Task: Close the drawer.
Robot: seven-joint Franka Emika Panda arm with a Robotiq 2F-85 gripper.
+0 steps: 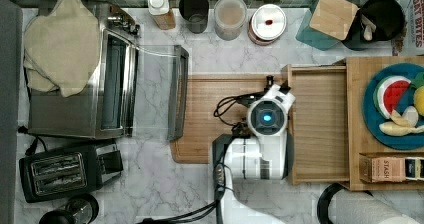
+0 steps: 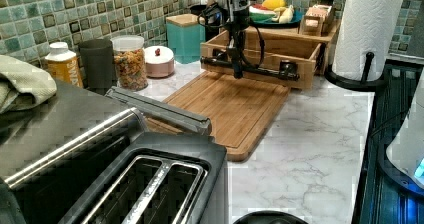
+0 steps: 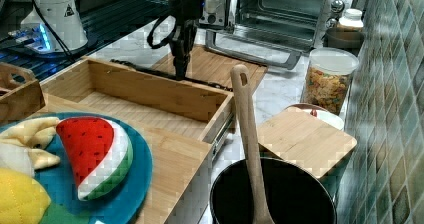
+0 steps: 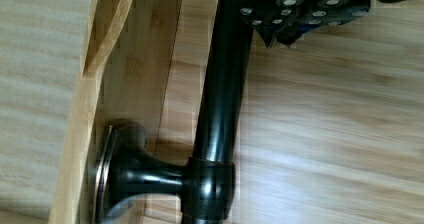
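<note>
Drawer (image 1: 320,124) pulled out | jaws at handle (image 2: 250,69) | above cutting board (image 1: 210,119)

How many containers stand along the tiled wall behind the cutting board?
6: the orange bottle, dark cup, cereal jar, pink lidded dish, teal canister and black crock, in a row. Others may be hidden.

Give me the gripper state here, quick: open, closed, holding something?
Gripper: down at the drawer handle; almost closed.
</note>
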